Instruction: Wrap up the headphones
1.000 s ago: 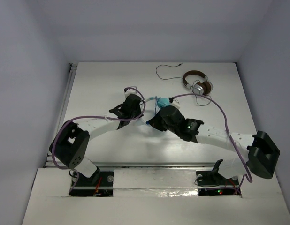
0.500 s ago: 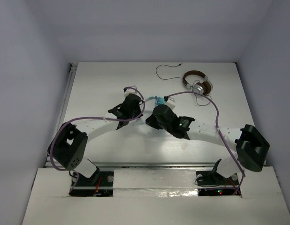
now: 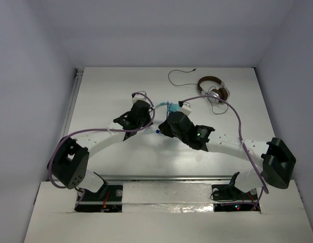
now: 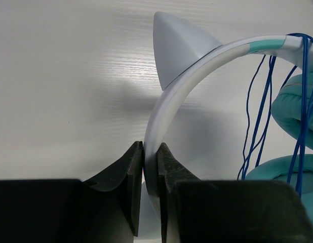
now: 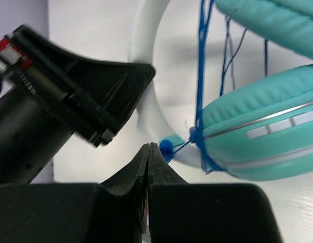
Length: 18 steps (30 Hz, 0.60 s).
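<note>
The headphones (image 3: 171, 108) are held up above mid-table, with teal ear cups (image 5: 263, 136), a pale headband (image 4: 197, 66) bearing a pointed ear, and thin blue cable (image 4: 255, 116) looped round the band and cups. My left gripper (image 4: 150, 147) is shut on the headband, which runs between its jaws; in the top view it (image 3: 151, 115) sits left of the cups. My right gripper (image 5: 150, 146) is shut, jaws pressed together with nothing seen between them. The cable's blue plug (image 5: 166, 148) sits right against its tip, under the lower cup. In the top view the right gripper (image 3: 162, 129) is just in front of the headphones.
Brown-and-silver headphones (image 3: 214, 90) with a black cable (image 3: 179, 77) lie at the back right. The left gripper's black body (image 5: 95, 111) is close to the right gripper's left. Purple arm cables (image 3: 232, 114) arch over the table.
The right gripper has shifted a little towards the headphones, and its arm's elbow has swung. The left arm's elbow has moved left. The left gripper keeps its hold on the headband.
</note>
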### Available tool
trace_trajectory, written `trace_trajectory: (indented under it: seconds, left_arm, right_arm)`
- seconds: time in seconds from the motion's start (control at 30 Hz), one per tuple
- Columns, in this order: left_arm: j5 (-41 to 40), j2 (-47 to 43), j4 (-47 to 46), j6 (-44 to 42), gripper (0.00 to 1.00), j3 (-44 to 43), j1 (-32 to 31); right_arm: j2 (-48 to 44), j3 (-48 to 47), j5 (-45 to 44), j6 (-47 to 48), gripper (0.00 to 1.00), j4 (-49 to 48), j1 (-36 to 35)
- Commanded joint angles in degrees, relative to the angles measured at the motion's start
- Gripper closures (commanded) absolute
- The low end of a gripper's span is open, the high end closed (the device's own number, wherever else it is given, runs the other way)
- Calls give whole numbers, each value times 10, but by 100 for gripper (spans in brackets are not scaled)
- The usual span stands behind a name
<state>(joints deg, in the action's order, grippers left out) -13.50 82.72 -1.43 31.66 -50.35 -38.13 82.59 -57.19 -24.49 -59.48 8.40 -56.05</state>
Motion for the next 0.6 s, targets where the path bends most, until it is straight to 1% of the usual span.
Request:
trace_trajectory:
  seconds: [0.0, 0.1, 0.3, 0.43, 0.53, 0.57]
  left_arm:
    - [0, -10, -31, 1, 100, -45, 2]
    - [3, -7, -31, 0, 100, -50, 2]
    - [0, -17, -28, -1, 100, -45, 2]
    - [3, -27, -27, 2, 100, -38, 2]
    - [7, -35, -23, 2, 100, -33, 2]
    - [8, -37, -23, 2, 100, -32, 2]
  right_arm:
    - [-31, 15, 36, 19, 100, -48, -10]
    - [-27, 17, 51, 28, 100, -64, -10]
    - [20, 9, 94, 34, 100, -70, -16]
    - [14, 21, 49, 21, 100, -77, -16]
    - [17, 5, -2, 23, 100, -46, -16]
    - [20, -7, -13, 24, 100, -21, -16]
